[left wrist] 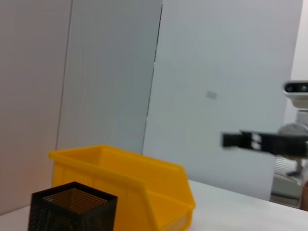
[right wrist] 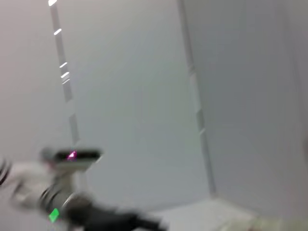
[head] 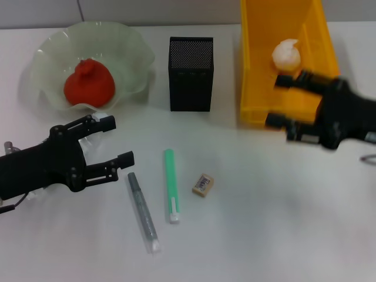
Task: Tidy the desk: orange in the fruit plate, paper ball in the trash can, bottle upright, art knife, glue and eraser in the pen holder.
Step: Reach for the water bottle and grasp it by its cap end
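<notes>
Two grippers are seen over the white desk (head: 282, 235). At far left, the orange (head: 88, 83) is lying in the fruit plate (head: 126, 47). Below the plate, the left gripper (head: 113, 141) is held with its jaws spread open and nothing between them. Just beside it lie a grey pen-like stick (head: 143, 211), a green stick (head: 171, 184) and the eraser (head: 202, 184), all flat on the desk and apart from one another. Behind them the pen holder (head: 191, 73) is standing upright, next to the trash can (head: 261, 70). The paper ball (head: 286, 53) is resting inside the trash can. At the can's front right corner, the right gripper (head: 281, 101) is held open and empty.
</notes>
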